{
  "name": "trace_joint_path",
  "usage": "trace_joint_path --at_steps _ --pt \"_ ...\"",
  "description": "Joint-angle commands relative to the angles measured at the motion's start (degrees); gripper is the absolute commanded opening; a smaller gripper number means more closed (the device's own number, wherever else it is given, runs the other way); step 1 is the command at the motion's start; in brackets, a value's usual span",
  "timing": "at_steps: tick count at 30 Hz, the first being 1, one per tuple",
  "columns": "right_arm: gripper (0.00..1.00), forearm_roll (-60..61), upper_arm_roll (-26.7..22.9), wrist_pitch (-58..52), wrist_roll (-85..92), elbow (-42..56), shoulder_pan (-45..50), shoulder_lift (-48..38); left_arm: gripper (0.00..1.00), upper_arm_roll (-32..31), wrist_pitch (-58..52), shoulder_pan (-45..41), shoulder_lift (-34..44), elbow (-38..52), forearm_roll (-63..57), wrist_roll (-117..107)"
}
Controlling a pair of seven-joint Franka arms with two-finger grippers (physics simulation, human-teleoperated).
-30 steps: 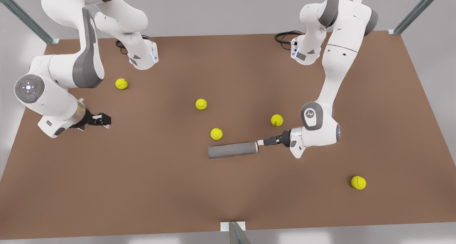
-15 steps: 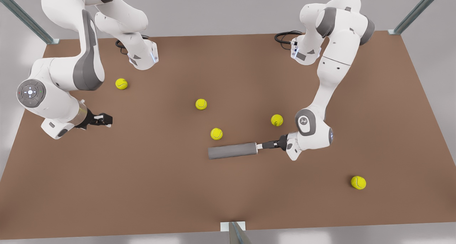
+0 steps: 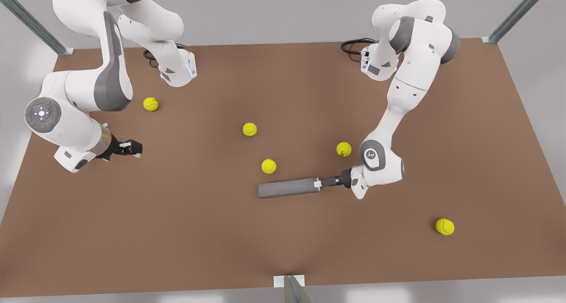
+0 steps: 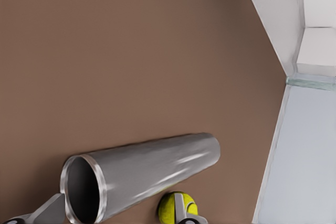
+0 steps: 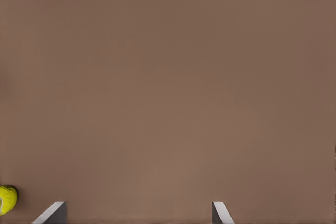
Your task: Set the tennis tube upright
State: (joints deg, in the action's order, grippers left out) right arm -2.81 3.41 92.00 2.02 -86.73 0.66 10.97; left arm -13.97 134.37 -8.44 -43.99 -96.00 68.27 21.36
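Left gripper (image 3: 316, 184) sits spread at the open, silver-rimmed end of the tennis tube (image 3: 287, 188), a dark-grey cylinder lying flat mid-table (image 3: 199, 232) with a yellow ball (image 3: 268, 166) just beside it. Bare brown surface stretches toward the near edge. Right gripper (image 3: 135, 149) waits unclenched near the front view's left edge.

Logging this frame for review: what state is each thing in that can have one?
Dark-grey cylindrical tennis tube with silvery rim: lying on its side on the brown table, open end toward the left end effector.
Left end effector: open, fingers straddling the tube's rim.
Right end effector: open, holding nothing, waiting over bare table.
Five yellow tennis balls, nearest: loose on the table.
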Motion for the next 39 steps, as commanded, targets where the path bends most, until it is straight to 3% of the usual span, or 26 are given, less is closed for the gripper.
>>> trace_joint_path --at_steps 1,25,26,29,31,33,39 --pt "1.00 0.0 -0.1 0.0 0.0 0.0 0.0 0.0 0.98 0.0 0.2 -0.1 0.0 0.0 1.7 0.1" --pt "1.00 -0.4 -0.2 0.3 0.4 1.4 -0.1 1.6 0.97 0.0 1.5 -3.4 -3.4 1.1 15.3 7.9" --pt "1.00 -0.4 -0.2 0.4 -0.3 1.4 0.0 1.6 0.91 0.0 1.5 -3.3 -3.4 1.1 15.6 7.9" --pt "1.00 -0.3 -0.2 0.6 -0.2 1.5 -0.1 1.6 0.52 0.0 1.4 -2.9 -3.4 1.1 15.7 8.0" --pt "1.00 -0.3 -0.1 0.3 0.1 1.5 0.0 1.6 0.38 -0.1 1.4 -2.8 -3.1 1.1 16.4 8.2" --pt "1.00 -0.2 -0.1 0.0 0.2 1.7 0.0 1.4 0.31 -0.1 1.2 -2.7 -3.0 1.1 18.0 9.1" --pt "1.00 -0.3 0.0 0.0 0.4 1.9 0.0 1.5 0.26 -0.5 -0.9 -1.6 -2.6 1.5 21.3 10.1"
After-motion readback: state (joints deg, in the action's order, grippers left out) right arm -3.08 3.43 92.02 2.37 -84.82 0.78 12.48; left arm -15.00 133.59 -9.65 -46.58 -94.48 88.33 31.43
